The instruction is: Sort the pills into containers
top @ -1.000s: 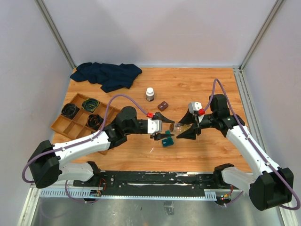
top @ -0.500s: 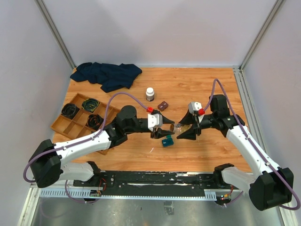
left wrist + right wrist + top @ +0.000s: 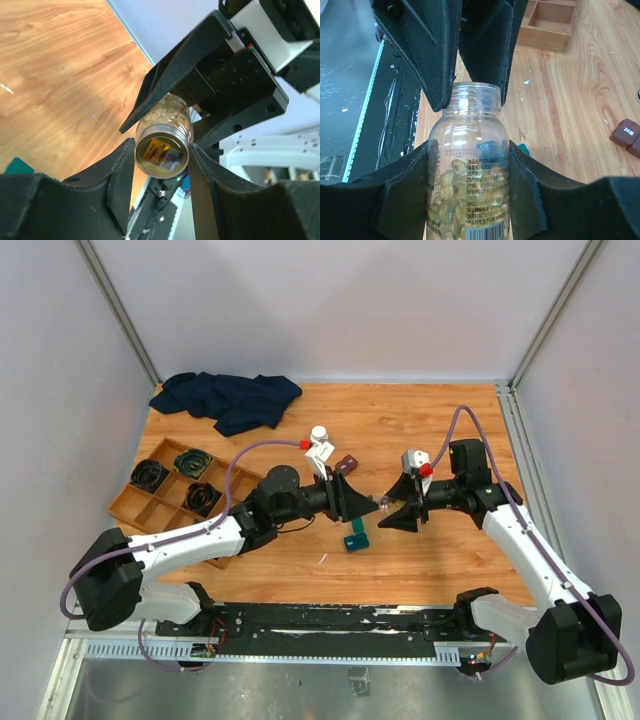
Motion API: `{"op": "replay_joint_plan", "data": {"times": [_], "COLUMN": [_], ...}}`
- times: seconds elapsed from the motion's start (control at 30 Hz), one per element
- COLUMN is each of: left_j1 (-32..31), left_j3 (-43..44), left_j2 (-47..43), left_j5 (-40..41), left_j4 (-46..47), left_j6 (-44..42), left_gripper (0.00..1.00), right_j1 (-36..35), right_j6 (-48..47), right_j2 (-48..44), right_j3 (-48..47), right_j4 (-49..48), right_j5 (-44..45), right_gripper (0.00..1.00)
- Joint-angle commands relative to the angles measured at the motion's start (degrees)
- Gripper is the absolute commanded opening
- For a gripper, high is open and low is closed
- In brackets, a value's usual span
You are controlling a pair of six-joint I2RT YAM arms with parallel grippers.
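Step in hand: twisting the screw cap of the clear plastic bottle of yellow softgels (image 3: 470,165). Right gripper (image 3: 396,514) fingers clamp its body, level above the wooden desk (image 3: 400,430). Left gripper (image 3: 161,150) fingers pinch the screw cap. Small teal hinged plastic case (image 3: 355,539) lies on the desk, just below. Next move likely: left lets go, turns back and grips the cap again.
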State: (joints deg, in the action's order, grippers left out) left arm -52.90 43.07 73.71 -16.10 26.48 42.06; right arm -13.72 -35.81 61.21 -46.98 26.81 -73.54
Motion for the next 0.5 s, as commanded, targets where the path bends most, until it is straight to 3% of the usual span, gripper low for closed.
{"op": "replay_joint_plan", "data": {"times": [0.0, 0.07, 0.23, 0.47], "left_j1": [-1.79, -1.79, -1.84, -1.80], "left_j3": [-0.12, 0.20, 0.14, -1.39], "left_j2": [-0.68, -0.74, -1.25, -4.10], "left_j5": [7.79, 8.09, 7.30, 7.06], "left_j4": [2.79, 2.87, 2.96, 3.51], "left_j6": [12.77, 12.51, 10.39, 5.29], "left_gripper": [0.00, 0.01, 0.50, 0.83], "right_j1": [0.62, 0.77, 0.92, 0.97], "right_j6": [1.42, 1.36, 1.44, 1.39], "right_j2": [0.72, 0.58, 0.51, 0.17], "right_j3": [-1.55, -1.55, -1.56, -1.49], "right_j4": [-1.90, -1.91, -1.90, -1.93], "right_j5": [1.03, 1.03, 0.71, -0.16], "right_gripper": [0.00, 0.01, 0.01, 0.01]}}
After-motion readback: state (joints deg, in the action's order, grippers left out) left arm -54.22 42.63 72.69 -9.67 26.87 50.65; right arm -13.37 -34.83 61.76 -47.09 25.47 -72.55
